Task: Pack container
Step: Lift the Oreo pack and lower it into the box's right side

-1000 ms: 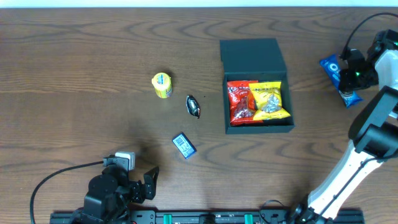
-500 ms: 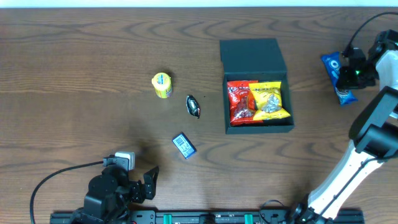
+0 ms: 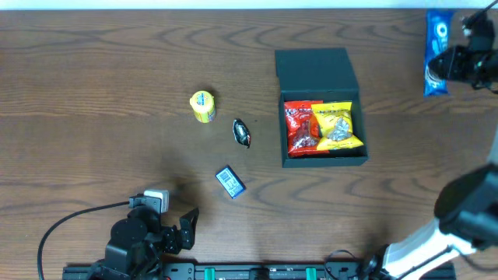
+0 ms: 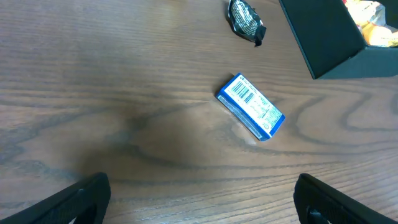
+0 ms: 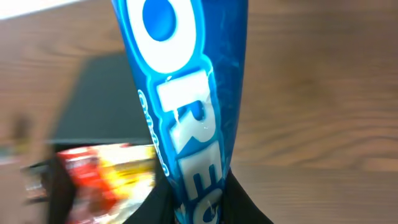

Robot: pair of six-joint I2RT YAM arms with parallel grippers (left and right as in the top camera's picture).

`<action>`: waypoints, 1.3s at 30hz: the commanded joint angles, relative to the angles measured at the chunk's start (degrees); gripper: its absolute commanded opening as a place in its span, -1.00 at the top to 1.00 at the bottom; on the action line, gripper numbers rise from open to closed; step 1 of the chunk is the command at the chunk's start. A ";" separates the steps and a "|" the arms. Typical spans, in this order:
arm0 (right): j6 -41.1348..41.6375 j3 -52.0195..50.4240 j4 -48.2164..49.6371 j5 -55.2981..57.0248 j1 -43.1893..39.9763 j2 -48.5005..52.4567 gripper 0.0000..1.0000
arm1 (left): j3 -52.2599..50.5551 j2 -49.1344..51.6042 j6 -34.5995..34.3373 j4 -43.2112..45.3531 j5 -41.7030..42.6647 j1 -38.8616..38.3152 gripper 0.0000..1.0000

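While the right pincer (image 3: 457, 64) clamps the end of a blue Oreo packet (image 3: 436, 51) near the far right corner of the desk (image 3: 93, 93), the container (image 3: 315, 71) sits well apart to its left and slightly nearer the robot. Its lid is laid back flat, and a red snack packet (image 3: 302, 128) and a yellow one (image 3: 338, 124) lie inside. The left pincer (image 4: 202, 199) is spread wide and empty. A small blue barcoded box (image 4: 250, 107) lies just ahead of it, and the container is farther ahead to its right.
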 commanded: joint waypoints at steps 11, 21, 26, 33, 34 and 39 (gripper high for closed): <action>6.80 -3.50 -14.08 -7.82 16.68 -3.82 0.97 | -0.37 -0.37 -0.26 -0.07 -0.81 0.17 -0.90; 11.10 -16.76 -11.17 -3.89 17.14 -3.93 0.97 | -0.37 -0.37 -0.26 -0.04 -0.66 0.17 -0.90; 12.20 -23.23 -7.63 -2.01 17.16 -4.07 0.97 | -0.37 -0.37 -0.24 0.00 0.07 0.17 -0.90; 13.66 -30.47 -0.63 2.73 17.14 -4.07 0.97 | -0.37 -0.37 -0.26 0.02 0.07 0.17 -0.90; 13.94 -31.04 -0.13 2.82 17.14 -4.07 0.97 | -0.37 -0.37 -0.26 0.02 0.07 0.17 -0.90; 14.51 -32.74 1.25 6.73 17.14 -4.07 0.97 | -0.37 -0.37 -0.24 0.02 0.07 0.17 -0.90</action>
